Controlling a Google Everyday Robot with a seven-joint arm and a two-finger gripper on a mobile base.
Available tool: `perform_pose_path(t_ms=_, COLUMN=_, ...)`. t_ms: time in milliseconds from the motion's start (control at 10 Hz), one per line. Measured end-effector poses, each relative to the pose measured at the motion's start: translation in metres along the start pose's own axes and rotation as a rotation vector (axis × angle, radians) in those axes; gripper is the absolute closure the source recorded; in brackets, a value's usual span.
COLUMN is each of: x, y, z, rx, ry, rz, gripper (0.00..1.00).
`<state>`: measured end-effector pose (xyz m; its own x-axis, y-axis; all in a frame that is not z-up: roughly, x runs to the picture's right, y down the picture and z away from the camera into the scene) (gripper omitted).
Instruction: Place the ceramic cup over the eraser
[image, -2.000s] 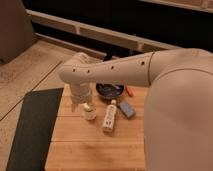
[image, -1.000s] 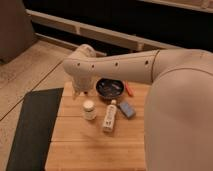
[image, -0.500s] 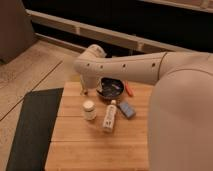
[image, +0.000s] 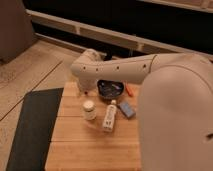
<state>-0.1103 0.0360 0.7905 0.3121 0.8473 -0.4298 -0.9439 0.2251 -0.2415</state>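
The ceramic cup (image: 89, 109) is small and whitish and stands upright on the wooden table (image: 90, 150), just left of the white bottle (image: 110, 116). The eraser (image: 127, 109), a flat blue-grey block, lies right of the bottle and is uncovered. My gripper (image: 83, 88) hangs at the end of the big white arm (image: 120, 70), above the table's back left part. It is behind and above the cup and apart from it. The arm hides most of it.
A dark round bowl (image: 110, 88) sits at the back of the table, with an orange object (image: 129, 90) to its right. A black floor mat (image: 30, 125) lies left of the table. My white arm and body fill the right side.
The arm has swung back and to the right, away from the cup. The cup, bottle and eraser have stayed in place.
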Motion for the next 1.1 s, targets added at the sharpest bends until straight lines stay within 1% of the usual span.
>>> perform_pose_path(t_ms=300, x=0.006, y=0.016, z=0.017, rx=-0.008, ry=0.056, rz=-0.034, gripper=0.35)
perform_pose_path(t_ms=400, x=0.008, y=0.018, z=0.02, rx=-0.011, ry=0.073, rz=-0.032, gripper=0.35)
perform_pose_path(t_ms=600, x=0.013, y=0.024, z=0.03, rx=-0.034, ry=0.113, rz=-0.012, gripper=0.35)
perform_pose_path(t_ms=700, x=0.015, y=0.024, z=0.033, rx=-0.037, ry=0.13, rz=-0.002, gripper=0.35)
perform_pose_path(t_ms=800, x=0.017, y=0.021, z=0.035, rx=-0.032, ry=0.145, rz=0.007, gripper=0.35)
perform_pose_path(t_ms=900, x=0.019, y=0.016, z=0.035, rx=-0.018, ry=0.159, rz=0.022, gripper=0.35)
perform_pose_path(t_ms=1100, x=0.019, y=0.006, z=0.032, rx=0.013, ry=0.167, rz=0.038, gripper=0.35)
